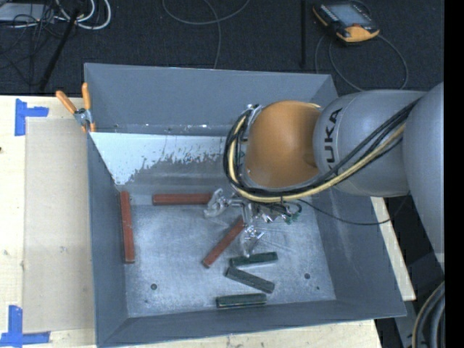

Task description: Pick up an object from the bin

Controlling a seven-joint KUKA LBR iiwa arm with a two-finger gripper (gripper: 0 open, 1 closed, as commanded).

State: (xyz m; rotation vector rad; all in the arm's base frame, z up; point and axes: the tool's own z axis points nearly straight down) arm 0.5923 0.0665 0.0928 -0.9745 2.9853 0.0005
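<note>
My gripper (pixel 251 233) hangs below the arm's orange cover, low over the middle of the bin floor. Right beside it lies a red-brown stick (pixel 223 243), slanting from lower left to upper right, its upper end at the gripper. Just below the gripper lies a short dark green stick (pixel 255 259), and a second dark green stick (pixel 250 275) lies under that one. Whether the gripper touches any of them I cannot make out.
Another red-brown stick (pixel 181 199) lies flat to the gripper's left. A third one (pixel 127 227) runs along the left wall. One more dark green stick (pixel 241 301) rests near the front wall. The arm and its cables cover the bin's right back part.
</note>
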